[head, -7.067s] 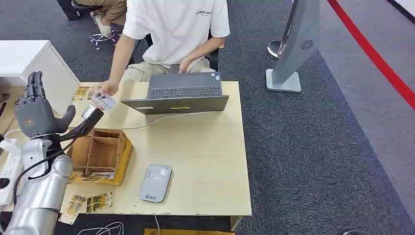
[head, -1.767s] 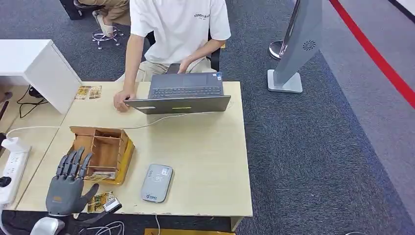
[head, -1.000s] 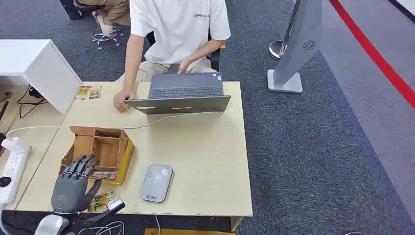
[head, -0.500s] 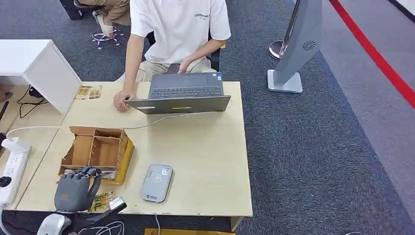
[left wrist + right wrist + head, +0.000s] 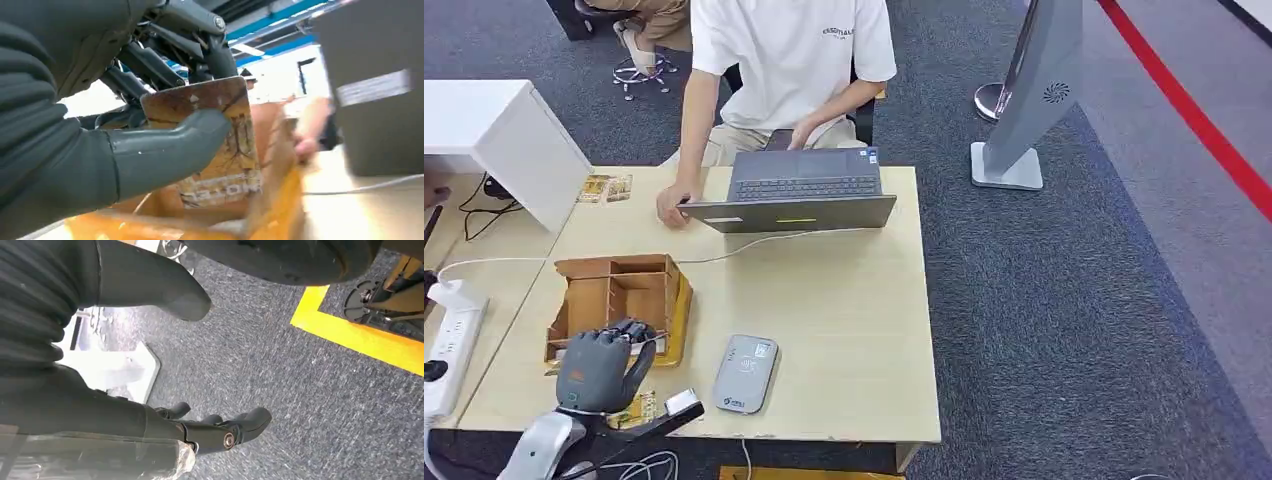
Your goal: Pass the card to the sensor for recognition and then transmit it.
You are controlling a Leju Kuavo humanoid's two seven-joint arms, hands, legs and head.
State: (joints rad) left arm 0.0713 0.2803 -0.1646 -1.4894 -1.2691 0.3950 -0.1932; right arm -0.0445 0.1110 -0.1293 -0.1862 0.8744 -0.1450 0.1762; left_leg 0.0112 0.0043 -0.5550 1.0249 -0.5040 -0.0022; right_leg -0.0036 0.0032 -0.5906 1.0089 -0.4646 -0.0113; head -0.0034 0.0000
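One bench (image 5: 844,330). One laptop (image 5: 799,190) at 12 o'clock. One grey card sensor (image 5: 744,374) at 6 o'clock. One wooden card box (image 5: 614,300) at 9 o'clock. One card (image 5: 220,150), pinched by the left robot hand (image 5: 602,365). One right robot hand (image 5: 215,432). One seated person (image 5: 784,60). One power strip (image 5: 449,345).

You see a glossy printed card (image 5: 220,145), a matt wooden box (image 5: 619,300), and a smooth pale wood-look table (image 5: 844,300).

left hand (image 5: 602,362) pinching a card (image 5: 215,145), thumb against fingers | right hand (image 5: 150,365) hanging, fingers loosely apart
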